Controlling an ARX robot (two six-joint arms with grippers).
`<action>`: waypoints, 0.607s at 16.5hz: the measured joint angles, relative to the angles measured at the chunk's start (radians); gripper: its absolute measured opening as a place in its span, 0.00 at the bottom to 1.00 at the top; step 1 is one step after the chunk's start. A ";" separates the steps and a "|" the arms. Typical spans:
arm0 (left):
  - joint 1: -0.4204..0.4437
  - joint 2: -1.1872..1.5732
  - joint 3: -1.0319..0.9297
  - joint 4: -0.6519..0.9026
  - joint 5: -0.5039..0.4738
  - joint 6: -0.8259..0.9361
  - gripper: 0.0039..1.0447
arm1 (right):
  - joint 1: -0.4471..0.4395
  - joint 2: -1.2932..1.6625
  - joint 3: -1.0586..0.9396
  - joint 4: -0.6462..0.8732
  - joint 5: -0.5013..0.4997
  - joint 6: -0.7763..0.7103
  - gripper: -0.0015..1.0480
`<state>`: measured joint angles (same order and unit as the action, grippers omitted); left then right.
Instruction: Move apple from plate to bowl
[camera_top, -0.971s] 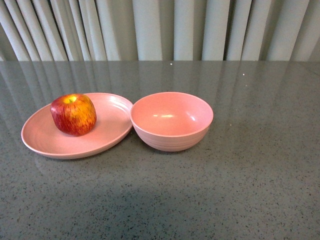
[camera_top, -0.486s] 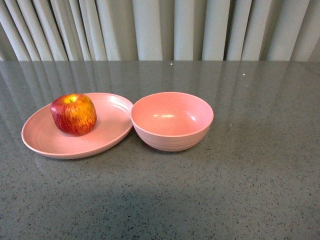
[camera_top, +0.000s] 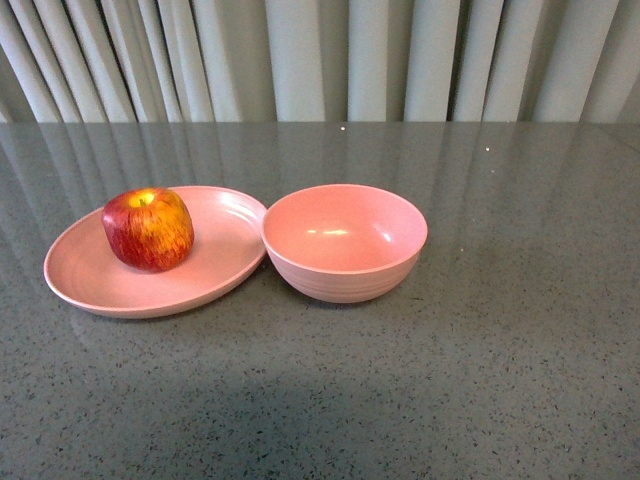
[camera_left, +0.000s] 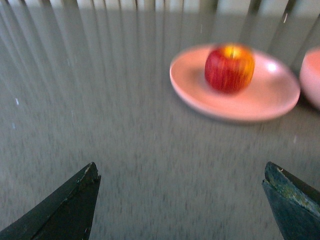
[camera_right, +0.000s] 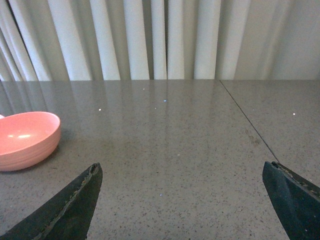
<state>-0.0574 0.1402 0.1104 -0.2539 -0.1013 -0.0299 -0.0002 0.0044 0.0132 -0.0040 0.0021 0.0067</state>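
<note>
My left gripper (camera_left: 181, 175) is spread wide and holds nothing; its wrist picture is blurred. My right gripper (camera_right: 181, 175) is just as wide apart and also holds nothing, above the grey speckled table (camera_top: 500, 380). The red apple (camera_top: 148, 228), streaked yellow, sits stem-up on the shallow pale pink plate (camera_top: 215, 265). The deeper pink bowl (camera_top: 340, 285) stands against the plate's right rim, showing only its bare inside.

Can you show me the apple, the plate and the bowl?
apple (camera_top: 148, 230), front view, middle of its red side.
plate (camera_top: 220, 250), front view, bare part beside the apple.
bowl (camera_top: 345, 235), front view, its inside.
</note>
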 joint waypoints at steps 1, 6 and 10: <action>-0.034 0.091 0.043 -0.045 -0.015 -0.005 0.94 | 0.000 0.000 0.000 0.001 -0.003 0.000 0.94; -0.074 0.497 0.197 0.347 0.041 -0.018 0.94 | 0.000 0.000 0.000 0.000 -0.002 -0.001 0.94; -0.106 0.992 0.443 0.573 0.107 -0.031 0.94 | 0.000 0.000 0.000 0.000 -0.002 0.000 0.94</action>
<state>-0.1631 1.1320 0.5533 0.3195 0.0055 -0.0608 -0.0002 0.0044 0.0132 -0.0040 -0.0002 0.0063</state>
